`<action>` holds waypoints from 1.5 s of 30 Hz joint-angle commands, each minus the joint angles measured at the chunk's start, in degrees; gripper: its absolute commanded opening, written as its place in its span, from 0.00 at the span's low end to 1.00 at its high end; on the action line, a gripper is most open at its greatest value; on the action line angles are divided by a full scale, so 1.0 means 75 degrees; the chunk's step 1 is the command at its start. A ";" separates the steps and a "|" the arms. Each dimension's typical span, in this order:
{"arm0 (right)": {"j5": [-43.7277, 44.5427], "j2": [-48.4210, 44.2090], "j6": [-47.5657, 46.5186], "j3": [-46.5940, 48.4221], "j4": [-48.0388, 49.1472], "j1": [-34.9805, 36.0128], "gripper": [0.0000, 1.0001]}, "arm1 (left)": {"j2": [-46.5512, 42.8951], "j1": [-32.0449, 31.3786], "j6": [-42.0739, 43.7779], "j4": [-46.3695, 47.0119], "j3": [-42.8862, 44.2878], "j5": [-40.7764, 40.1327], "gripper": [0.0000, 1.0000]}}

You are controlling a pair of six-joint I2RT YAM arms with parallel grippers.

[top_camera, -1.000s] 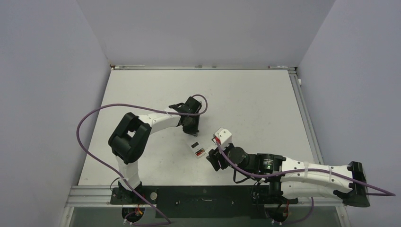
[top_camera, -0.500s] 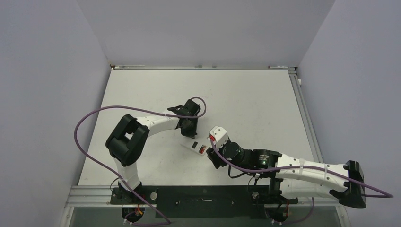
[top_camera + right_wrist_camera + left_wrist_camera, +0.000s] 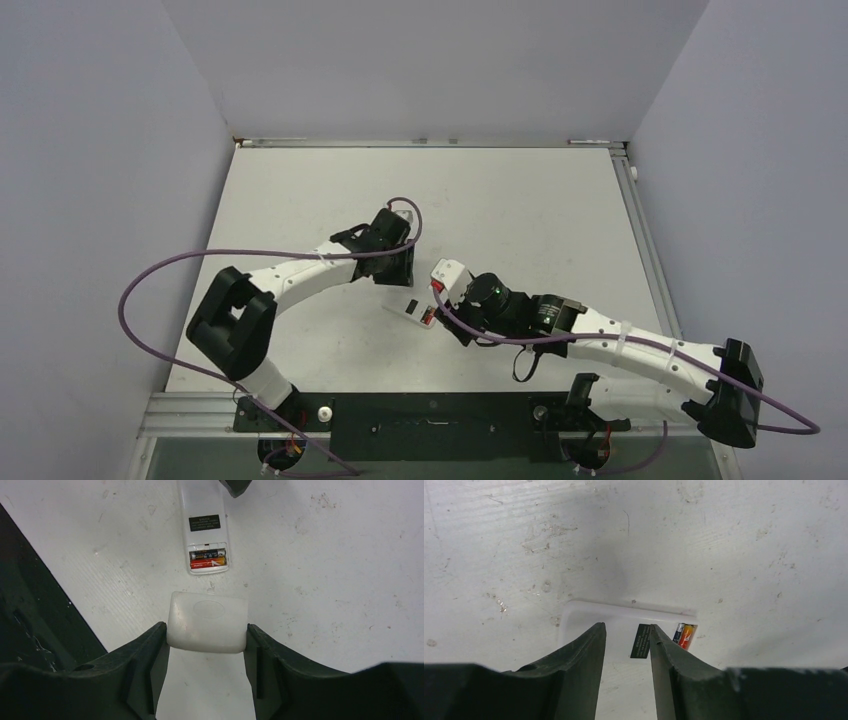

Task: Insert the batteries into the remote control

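The left arm starts at the near edge of the desk. It bends at a big black elbow and stretches out low toward the middle. Its end effector points down at the remote control. The two dark fingers are apart and nothing is between them. They stand just over the remote's white back, one on each side of a little black sticker. I cannot tell if they touch it.

The right arm goes far out to the right side, folds at its elbow, and comes back long and low toward the middle. Its end effector is clamped on a white cover, which it holds flat between the two fingers, just beside the near end of the remote.

The remote control lies on the desk with its back up, between the two end effectors. The batteries sit side by side in the open slot at its end. One is dark and one is red.
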 commanded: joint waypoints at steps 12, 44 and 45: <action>-0.1498 0.1073 -0.1859 0.1031 -0.0663 -0.0736 0.20 | -0.4189 0.0592 -0.0561 0.0201 -0.1478 -0.0329 0.45; -0.1874 0.3128 -0.2486 0.1313 0.0282 -0.0930 0.18 | -0.7104 0.1480 0.0898 -0.0773 -0.1801 0.0614 0.54; -0.1840 0.3207 -0.2424 0.1332 0.0307 -0.0934 0.18 | -0.7104 0.1474 0.0901 -0.0768 -0.1791 0.0598 0.54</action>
